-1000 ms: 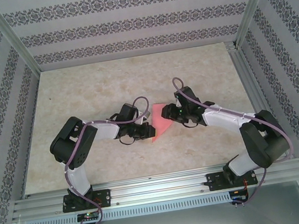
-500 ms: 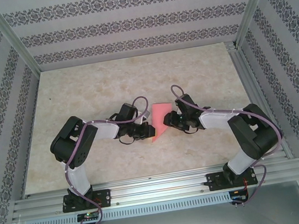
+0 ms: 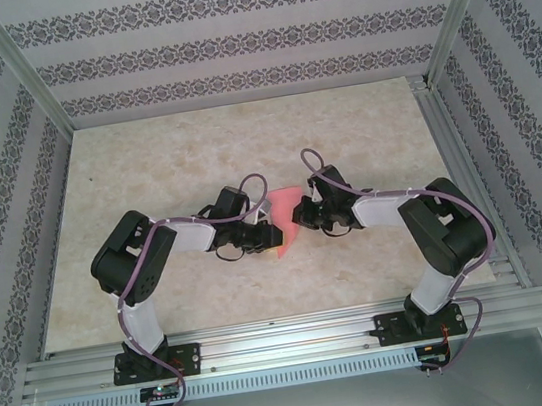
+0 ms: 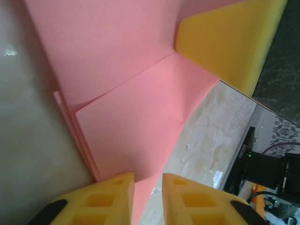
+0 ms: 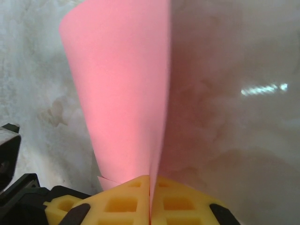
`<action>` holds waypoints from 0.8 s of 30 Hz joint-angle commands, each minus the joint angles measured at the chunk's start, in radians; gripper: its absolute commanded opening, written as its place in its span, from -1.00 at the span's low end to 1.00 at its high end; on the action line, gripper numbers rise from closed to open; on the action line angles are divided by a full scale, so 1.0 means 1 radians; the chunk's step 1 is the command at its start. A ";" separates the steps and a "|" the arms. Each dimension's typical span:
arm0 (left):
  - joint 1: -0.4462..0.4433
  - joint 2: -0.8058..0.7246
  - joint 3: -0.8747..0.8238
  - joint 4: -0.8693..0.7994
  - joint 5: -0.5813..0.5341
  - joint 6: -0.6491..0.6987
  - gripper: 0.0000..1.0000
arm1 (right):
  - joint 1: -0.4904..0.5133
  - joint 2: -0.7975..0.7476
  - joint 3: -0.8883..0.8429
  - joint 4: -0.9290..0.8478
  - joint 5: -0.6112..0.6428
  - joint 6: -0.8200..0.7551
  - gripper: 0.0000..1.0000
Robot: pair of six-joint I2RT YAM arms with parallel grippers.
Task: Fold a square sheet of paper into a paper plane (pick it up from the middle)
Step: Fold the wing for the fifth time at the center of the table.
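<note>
— How do we stand with the right gripper [image 5: 150,182]?

— We have its jaws pressed fully together, with the paper [image 5: 122,93] nipped in the seam between the pads. From there the sheet runs straight out ahead of the fingertips, widening as it goes, with a crease along it. The flap left of the crease is lit and the one right of it is in shade.

— And the left gripper [image 4: 148,183]?

— There we see a narrow gap between the two yellow fingers [image 4: 105,201]. A pointed corner of the paper dips into that gap, nearer the left finger. We cannot see both pads bearing on it, so we call those jaws slightly parted, and we cannot say they grip anything.

— Where is the paper from that side?

— Ahead of the left fingers, spreading up and away from them. Along its edge, left of the tips, we make out several layers lying one on another. At the far end, up and to the right, a yellow finger [image 4: 229,37] of the right gripper sits on the sheet.

— And from above?

— The two grippers point at each other with their tips close, low over the table [image 3: 145,170]. The pink paper sits between and around the tips, reaching a little past them on the far side.
</note>
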 commanded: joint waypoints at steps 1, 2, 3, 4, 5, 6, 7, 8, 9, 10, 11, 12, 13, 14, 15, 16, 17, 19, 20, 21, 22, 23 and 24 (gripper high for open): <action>0.035 -0.034 0.006 0.039 -0.040 -0.024 -0.41 | 0.000 0.028 0.058 -0.063 -0.040 -0.096 -0.89; 0.048 -0.050 0.008 0.041 -0.033 -0.034 -0.33 | -0.002 0.038 0.073 -0.086 -0.050 -0.121 -0.90; 0.060 -0.068 0.013 0.042 -0.025 -0.040 -0.31 | -0.002 0.047 0.087 -0.103 -0.063 -0.147 -0.91; 0.072 -0.081 0.018 0.040 -0.023 -0.046 -0.29 | -0.002 0.056 0.097 -0.114 -0.073 -0.170 -0.92; 0.082 -0.094 0.026 0.039 -0.026 -0.056 -0.26 | -0.002 0.068 0.113 -0.135 -0.084 -0.193 -0.92; 0.093 -0.105 0.033 0.042 -0.026 -0.064 -0.25 | -0.002 0.078 0.131 -0.158 -0.089 -0.215 -0.92; 0.100 -0.112 0.039 0.042 -0.027 -0.071 -0.25 | -0.002 0.087 0.143 -0.176 -0.092 -0.236 -0.92; 0.111 -0.117 0.048 0.042 -0.032 -0.083 -0.23 | -0.002 0.090 0.161 -0.202 -0.094 -0.258 -0.92; 0.121 -0.116 0.056 0.041 -0.041 -0.095 -0.24 | -0.002 0.094 0.173 -0.217 -0.097 -0.276 -0.92; 0.129 -0.115 0.063 0.047 -0.046 -0.102 -0.24 | -0.002 0.097 0.183 -0.227 -0.104 -0.290 -0.92; 0.139 -0.109 0.074 0.046 -0.056 -0.110 -0.25 | -0.002 0.102 0.196 -0.242 -0.113 -0.308 -0.92; 0.146 -0.099 0.081 0.057 -0.057 -0.126 -0.27 | -0.002 0.107 0.211 -0.258 -0.112 -0.323 -0.92; 0.149 -0.088 0.088 0.079 -0.046 -0.139 -0.28 | -0.002 0.109 0.218 -0.263 -0.108 -0.327 -0.92; 0.152 -0.073 0.103 0.087 -0.032 -0.150 -0.28 | -0.002 0.113 0.223 -0.266 -0.112 -0.331 -0.92; 0.151 -0.060 0.117 0.088 -0.023 -0.154 -0.28 | -0.002 0.118 0.230 -0.265 -0.119 -0.334 -0.92; 0.151 -0.049 0.125 0.095 -0.016 -0.163 -0.28 | -0.002 0.121 0.234 -0.266 -0.125 -0.336 -0.91; 0.150 -0.035 0.135 0.112 0.000 -0.174 -0.27 | 0.000 0.126 0.239 -0.268 -0.129 -0.340 -0.91; 0.151 -0.014 0.158 0.101 0.015 -0.171 -0.27 | 0.001 0.132 0.249 -0.279 -0.121 -0.345 -0.91; 0.151 -0.004 0.170 0.088 0.012 -0.163 -0.27 | 0.000 0.135 0.251 -0.281 -0.121 -0.347 -0.91; 0.152 0.009 0.179 0.072 0.009 -0.152 -0.27 | 0.001 0.135 0.254 -0.282 -0.122 -0.349 -0.91; 0.151 0.021 0.184 0.055 0.001 -0.144 -0.28 | 0.001 0.136 0.254 -0.282 -0.120 -0.349 -0.92; 0.152 0.032 0.184 0.050 -0.009 -0.138 -0.30 | 0.001 0.138 0.257 -0.287 -0.117 -0.350 -0.91; 0.150 0.043 0.180 0.052 -0.016 -0.137 -0.32 | 0.000 0.141 0.264 -0.296 -0.109 -0.354 -0.91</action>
